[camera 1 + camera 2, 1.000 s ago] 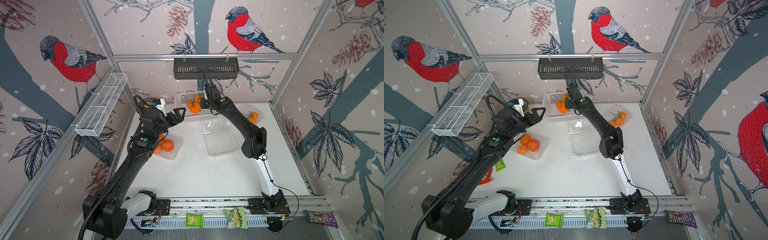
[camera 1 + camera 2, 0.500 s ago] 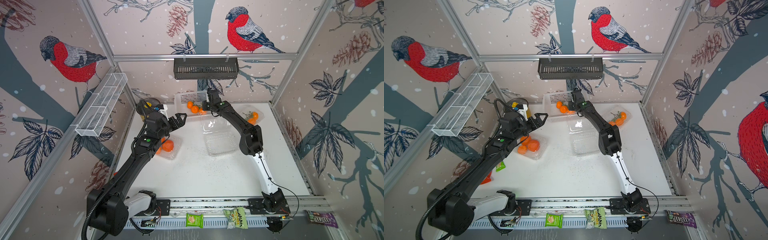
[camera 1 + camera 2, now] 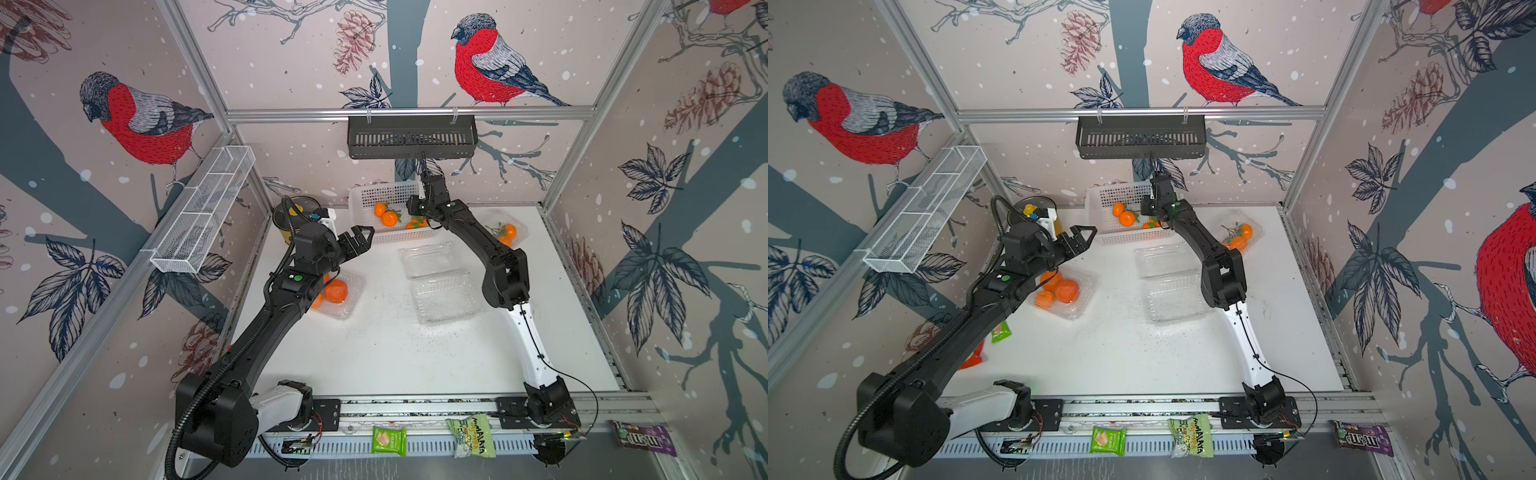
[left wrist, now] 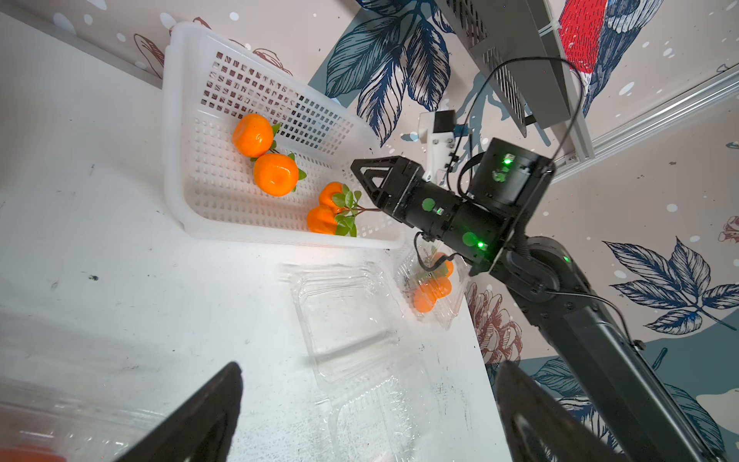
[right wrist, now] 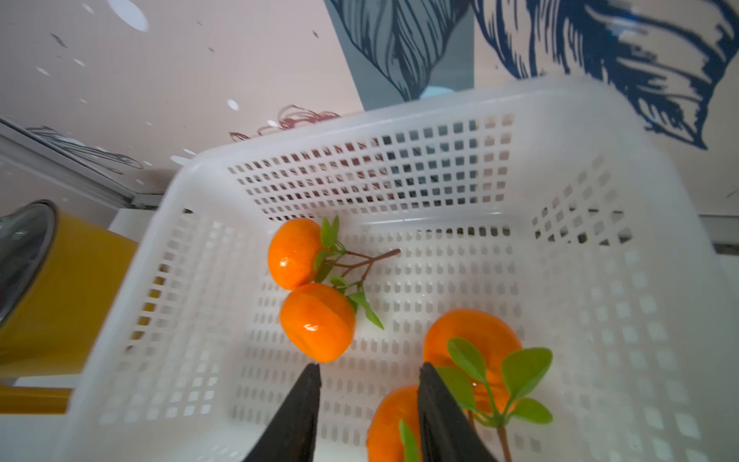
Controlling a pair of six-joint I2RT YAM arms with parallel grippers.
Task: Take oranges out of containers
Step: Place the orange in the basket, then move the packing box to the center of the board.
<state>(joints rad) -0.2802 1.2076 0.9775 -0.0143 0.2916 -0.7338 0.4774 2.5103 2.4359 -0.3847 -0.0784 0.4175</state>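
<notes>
left jaws wide | right jaws narrowly parted, empty | perforated basket [image 5: 600,320], glossy round oranges [image 5: 318,322]

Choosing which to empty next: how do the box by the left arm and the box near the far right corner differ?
The left box holds three plain oranges; the right box holds smaller leafy oranges on green stems. The left box lies partly under the left arm; the right box sits near the far corner beside the right arm. Both are clear plastic and hold fruit.
</notes>
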